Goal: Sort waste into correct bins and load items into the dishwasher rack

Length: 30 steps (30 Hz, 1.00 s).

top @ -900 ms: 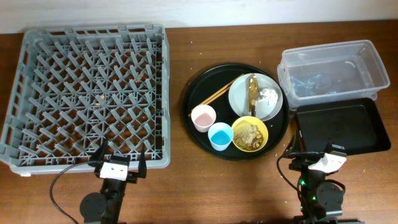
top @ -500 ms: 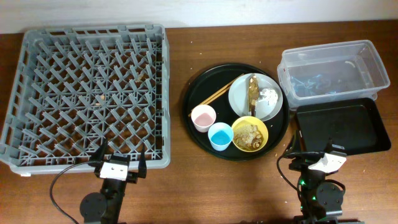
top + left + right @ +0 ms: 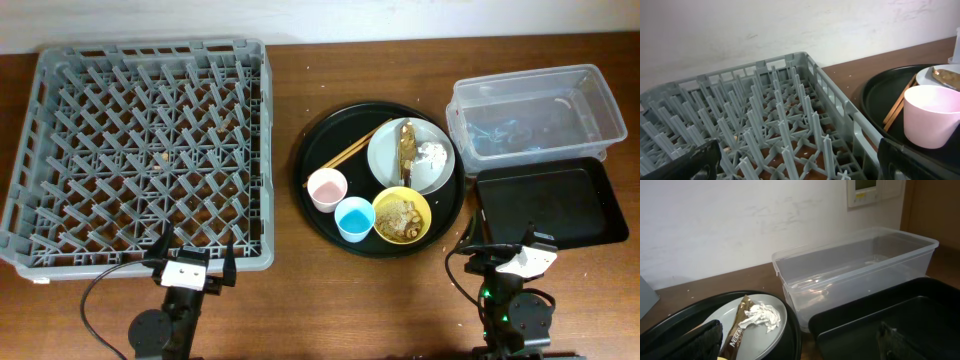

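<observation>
Brown wood makes up the counter [image 3: 290, 310], as seen from overhead. The grey dishwasher rack [image 3: 150, 48] is set at the left, with nothing loaded among its pegs. A round black tray [image 3: 312, 215] is placed in the middle. On it, the white plate [image 3: 385, 160] carries the wrapper strip [image 3: 406, 150] and the tissue [image 3: 433, 153], and the chopsticks [image 3: 345, 155] are propped against the plate's left edge. The pink cup [image 3: 327, 188], blue cup [image 3: 354, 218] and yellow bowl [image 3: 420, 228] are lined up along the near side, and food scraps [image 3: 398, 212] are held in the bowl. At the right, the clear tub [image 3: 520, 78] is set behind the black rectangular tray [image 3: 545, 205]. The left tool [image 3: 195, 252] is parked at the rack's near rim and the right tool [image 3: 508, 240] at the rectangular tray's near edge.

From the left wrist, the rack's pegs are seen close up, with the pink cup and chopsticks at the right. The fingers [image 3: 690, 162] are spread wide and nothing is gripped.

From the right wrist, the plate with strip and tissue is seen at the left, and the tub and rectangular tray at the right. This tool is likewise spread wide and nothing is held.
</observation>
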### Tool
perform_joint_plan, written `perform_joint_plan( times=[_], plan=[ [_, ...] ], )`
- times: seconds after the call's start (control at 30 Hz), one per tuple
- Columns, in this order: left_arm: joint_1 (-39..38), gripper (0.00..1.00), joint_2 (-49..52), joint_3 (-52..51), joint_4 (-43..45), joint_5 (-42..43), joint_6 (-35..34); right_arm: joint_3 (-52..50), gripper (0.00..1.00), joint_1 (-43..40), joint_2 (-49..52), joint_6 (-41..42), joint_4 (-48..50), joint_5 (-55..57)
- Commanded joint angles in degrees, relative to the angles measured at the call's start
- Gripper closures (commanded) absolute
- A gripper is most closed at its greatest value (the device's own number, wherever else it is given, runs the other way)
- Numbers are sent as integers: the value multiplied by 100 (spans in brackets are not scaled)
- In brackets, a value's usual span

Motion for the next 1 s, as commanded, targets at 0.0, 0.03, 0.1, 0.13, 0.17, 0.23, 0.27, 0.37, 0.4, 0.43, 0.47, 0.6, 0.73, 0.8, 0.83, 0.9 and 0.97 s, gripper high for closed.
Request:
perform_joint_plan(
  times=[0.0,0.03,0.1,0.13,0.17,0.23,0.27,0.37,0.4,0.43,0.47,0.6,0.73,0.8,0.83,0.9,0.97],
  plan=[
    [-28,1,-35,-28,192,680,90,-50,1,-42,-31,44,46,-66],
    [-28,1,-35,-4,407,863,61,-48,1,-42,-31,42,109,-278],
    [-28,1,-33,151,935,859,-848,192,2,-42,-31,-111,35,-1250],
    [-28,1,-9,302,968,859,-1113,380,1,-42,-28,-109,-96,-1460],
    [-28,1,122,531,887,946,-1154,688,2,-42,13,-111,-343,-1585],
    [-28,1,686,1224,398,988,-1167,1377,2,-42,260,-111,-1019,-1582],
    [-28,1,1331,1945,-105,988,-1167,2044,2,-42,667,-111,-1690,-1602],
    [-28,1,3185,3877,-1397,1215,-1165,3517,2,-42,2002,-109,-2846,-1801],
    [-28,1,3722,4494,-1895,1351,-1165,4127,2,-42,2634,-109,-3307,-1864],
    [-28,1,4548,5482,-2756,1504,-1165,4854,2,-42,3390,-107,-3954,-1862],
    [-31,1,5219,6295,-3397,1596,-1165,5792,1,-42,4411,-107,-4776,-1864],
    [-28,1,6511,7278,-3847,1917,-1167,7840,2,-39,7300,-109,-5211,-3668],
    [-28,1,6723,7278,-4275,2144,-1165,7890,32,293,9501,-107,-4616,-2564],
    [-28,1,6723,7278,-4280,2144,-1165,7890,44,334,10393,74,-4153,-1888],
    [-28,1,6723,7274,-4308,2144,-1165,7890,44,323,10751,219,-3842,-1561],
    [-28,1,6723,7274,-4369,2144,-1165,7890,43,323,11226,216,-3434,-1110],
    [-28,1,6723,7274,-4426,2144,-1165,7890,45,323,11604,214,-3034,-643]
  ],
)
